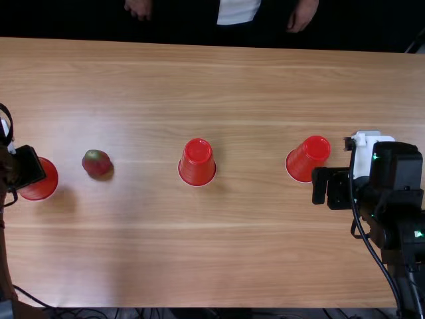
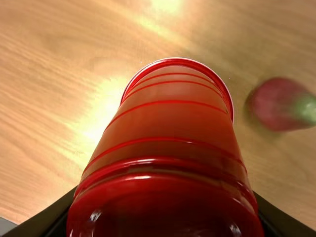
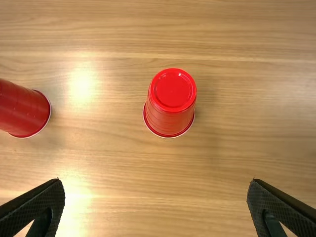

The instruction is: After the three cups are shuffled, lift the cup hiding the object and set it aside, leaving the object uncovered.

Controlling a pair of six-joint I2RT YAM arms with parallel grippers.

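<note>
A small red-and-green fruit-like object [image 1: 97, 162] lies uncovered on the table's left part. Just left of it, my left gripper [image 1: 31, 173] is shut on a red cup [image 1: 41, 183], which it holds tilted near the table's left edge. From the left wrist the held cup [image 2: 168, 158] looms large between the fingers, with the object [image 2: 282, 103] beyond it. A second red cup [image 1: 197, 163] stands upside down at the middle, a third [image 1: 308, 158] to the right. My right gripper [image 1: 327, 186] stands open just right of that third cup [image 3: 171, 102], with nothing between its fingers [image 3: 34, 205].
The wooden table [image 1: 212, 86] has free room across its far half and along the near edge. The middle cup [image 3: 22, 114] sits well apart from the right one.
</note>
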